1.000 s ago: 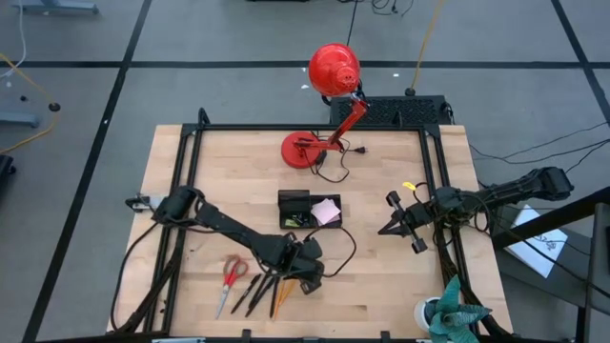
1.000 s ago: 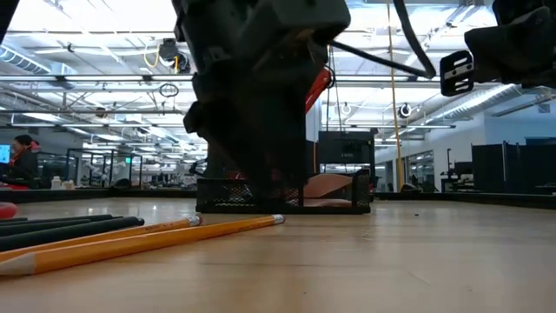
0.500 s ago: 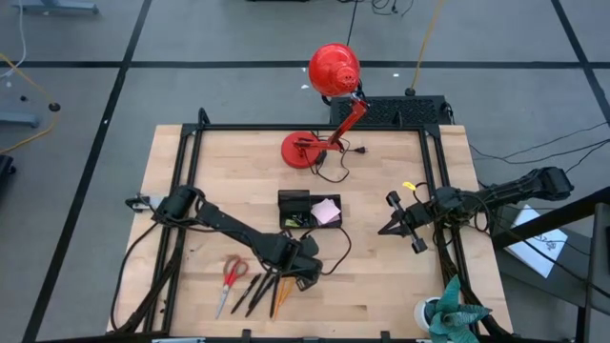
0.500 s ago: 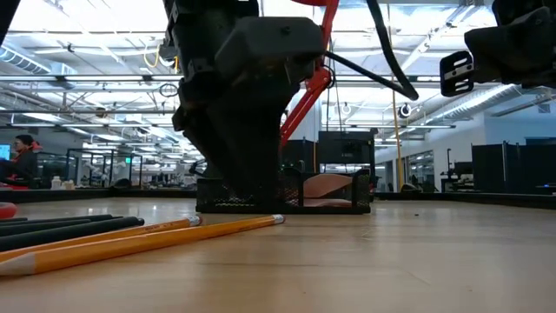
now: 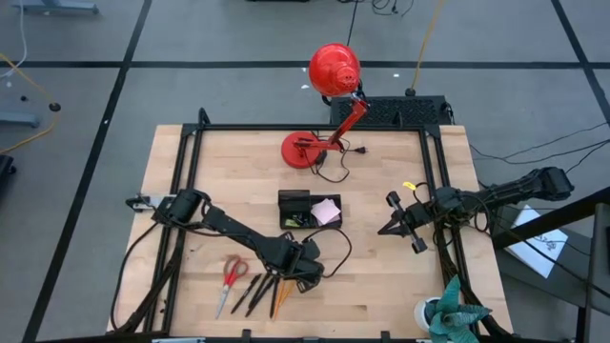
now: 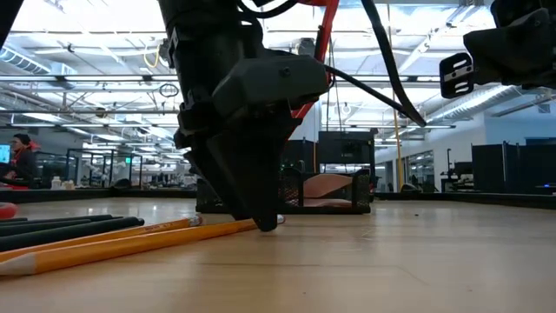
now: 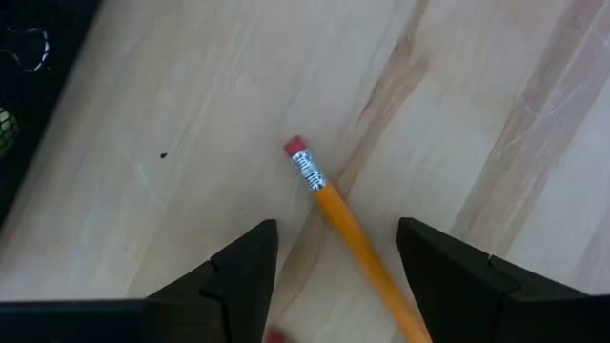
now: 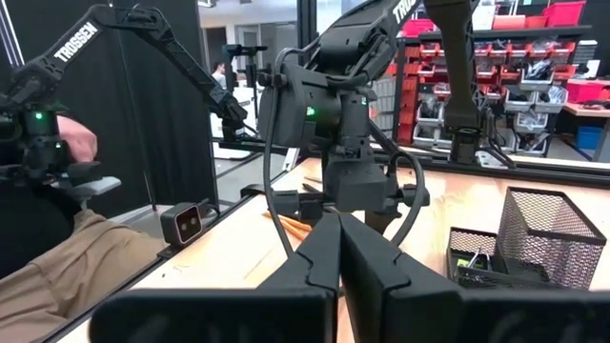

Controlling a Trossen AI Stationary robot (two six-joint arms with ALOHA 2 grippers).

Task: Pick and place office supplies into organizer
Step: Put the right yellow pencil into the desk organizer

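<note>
The left gripper (image 7: pixel 334 276) has dropped lower, open astride an orange pencil (image 7: pixel 348 224) lying on the worktop (image 5: pixel 381 276), eraser toward the organizer (image 5: pixel 307 210). Right gripper (image 5: pixel 389 229) stays clenched.

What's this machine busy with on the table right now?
The left arm has lowered its gripper over an orange pencil near the table's front edge, open fingers on either side of it, not yet closed. More pencils and pens and red-handled scissors lie beside it. The black organizer, already holding a pink sticky-note pad, sits mid-table. The right gripper waits shut, raised off to the right.
</note>
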